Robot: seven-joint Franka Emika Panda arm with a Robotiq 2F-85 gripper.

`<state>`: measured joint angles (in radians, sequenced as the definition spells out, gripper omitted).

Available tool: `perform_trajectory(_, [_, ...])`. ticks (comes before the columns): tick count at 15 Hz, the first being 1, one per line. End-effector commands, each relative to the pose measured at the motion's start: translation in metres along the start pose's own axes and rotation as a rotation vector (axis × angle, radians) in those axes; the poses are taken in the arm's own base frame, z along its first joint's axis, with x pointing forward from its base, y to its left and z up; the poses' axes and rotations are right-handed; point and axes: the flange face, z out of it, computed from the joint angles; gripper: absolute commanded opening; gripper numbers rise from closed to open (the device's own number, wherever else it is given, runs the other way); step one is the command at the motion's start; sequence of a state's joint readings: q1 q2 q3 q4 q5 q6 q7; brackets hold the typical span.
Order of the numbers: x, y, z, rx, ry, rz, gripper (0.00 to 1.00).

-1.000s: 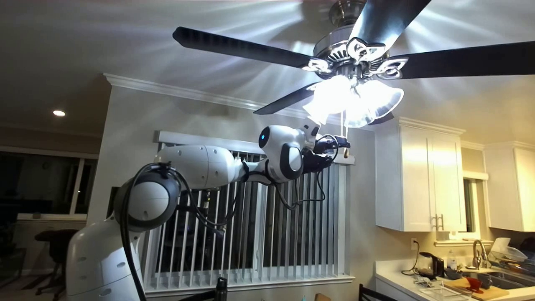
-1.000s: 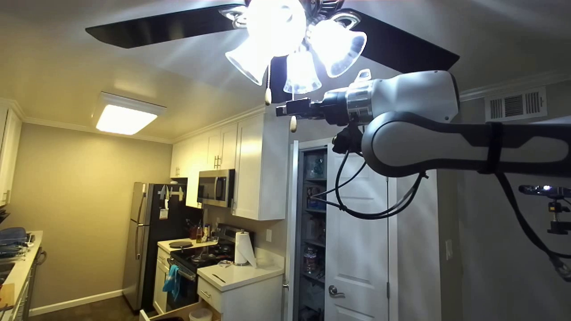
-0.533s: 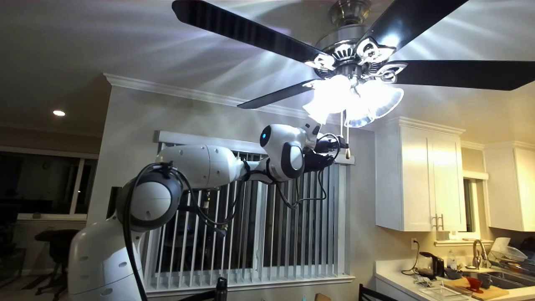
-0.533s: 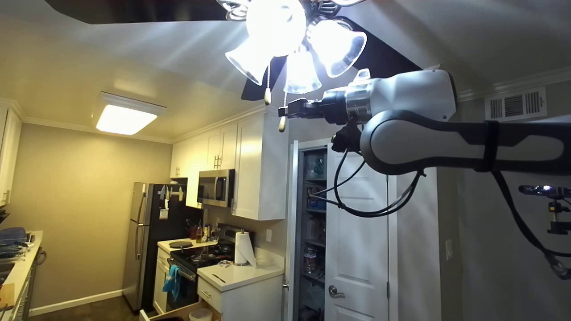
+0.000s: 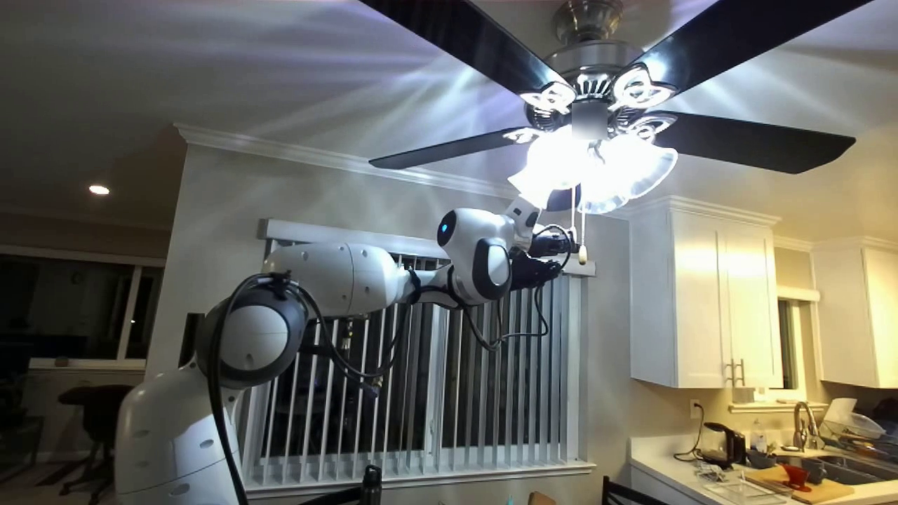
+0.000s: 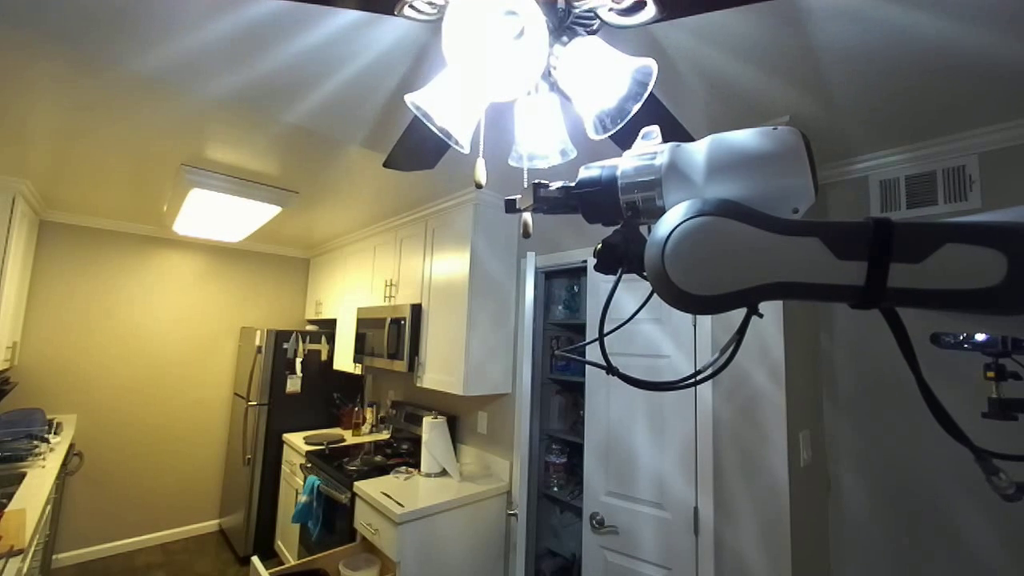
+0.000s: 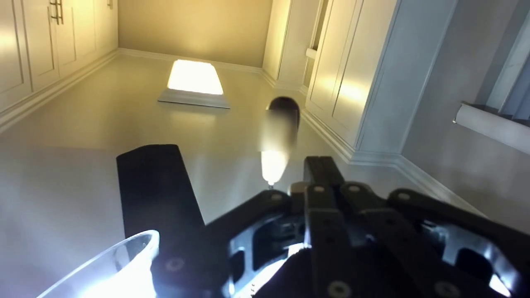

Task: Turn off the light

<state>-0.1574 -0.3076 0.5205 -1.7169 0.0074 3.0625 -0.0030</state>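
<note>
The light [image 5: 561, 165] is lit, its frosted bell shades glowing in both exterior views; one glass shade [image 7: 128, 269] enters the upside-down wrist view at lower left. Two pull chains hang beneath it. A farther knob [image 6: 480, 173] dangles clear of the arm. The nearer knob [image 6: 526, 226] hangs just below my gripper [image 6: 513, 206]. In the wrist view that pull knob [image 7: 274, 165], partly blurred, lies beside the gripper [image 7: 323, 167], to the left of and outside the jaws. The fingertips meet with nothing visible between them. Part of the knob's chain is hidden behind a finger link.
Dark fan blades [image 5: 744, 140] extend around the light above the arm; one blade [image 7: 157, 182] also shows in the wrist view. White cabinets [image 6: 468, 296] and a lit ceiling panel [image 6: 228, 212] are farther off. Black cables [image 6: 680, 388] loop under the wrist.
The fingers have closed together. The nearer knob swung aside and back in an exterior view. The fan blades have turned. The arm has shifted only slightly, and the light stays lit.
</note>
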Motion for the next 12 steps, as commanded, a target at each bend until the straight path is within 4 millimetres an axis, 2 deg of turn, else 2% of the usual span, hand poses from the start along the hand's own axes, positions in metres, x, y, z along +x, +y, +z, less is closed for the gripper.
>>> perform_trajectory(1, [0.002,0.003,0.003,-0.006,-0.015,0.014,0.26])
perform_trajectory(3, [0.0,0.0,0.003,0.005,-0.038,0.021,0.31])
perform_trajectory(6, [-0.007,-0.011,0.006,0.064,-0.174,0.067,0.51])
perform_trajectory(12, [0.001,0.0,0.0,0.053,-0.223,0.076,0.89])
